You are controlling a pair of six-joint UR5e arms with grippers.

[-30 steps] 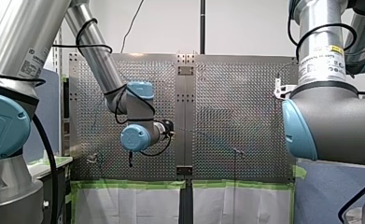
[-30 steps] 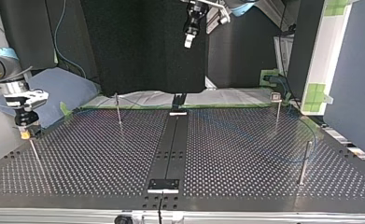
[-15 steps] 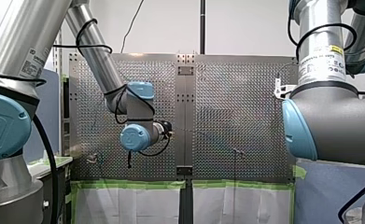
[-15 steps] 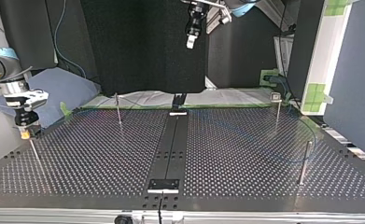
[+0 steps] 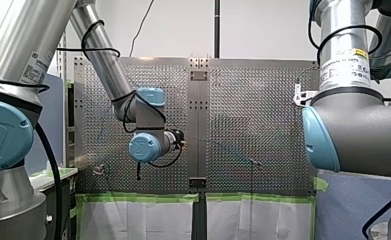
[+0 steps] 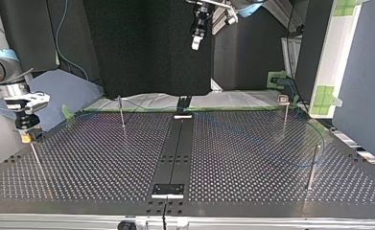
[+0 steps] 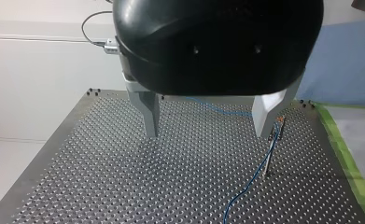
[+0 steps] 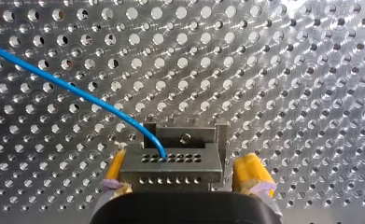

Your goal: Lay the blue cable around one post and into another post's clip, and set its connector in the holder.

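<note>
**Yellow pads point(image 8: 250, 173) stand loose about the connector point(image 8: 171, 169); left fingers point(image 7: 150, 116) wide**

My right gripper point(image 8: 182, 156) is parted around the grey connector. One pad meets its corner and a dark slit shows beside the other, so nothing is clamped. The cable point(image 8: 77, 91) runs blue over the holes of the table point(image 8: 287, 70) and ends in the connector's upper row. Just ahead stands the holder point(image 8: 185, 135), its two uprights at the connector's far corners. Whether the connector is seated in it cannot be told.

Only the top view places this spot: the gripper is low at the table's left edge, with little plate left outside it.

My left gripper point(image 7: 207, 135) has its metal fingers spread with nothing between them. The left wrist view shows it high over the plate. Beside one finger stands a clip post point(image 7: 272, 149), and the cable reaches its top and trails down along it. In the top view this gripper hangs against a black backdrop point(image 6: 146, 48), well above everything. There the cable bows out near the post point(image 6: 312, 165) at the right edge.

The front view hides my right gripper behind the right arm point(image 5: 353, 130).

Between the posts the plate lies broad and bare. A black strip point(image 6: 178, 153) runs down its middle, and green tape point(image 7: 343, 154) marks one edge.
</note>
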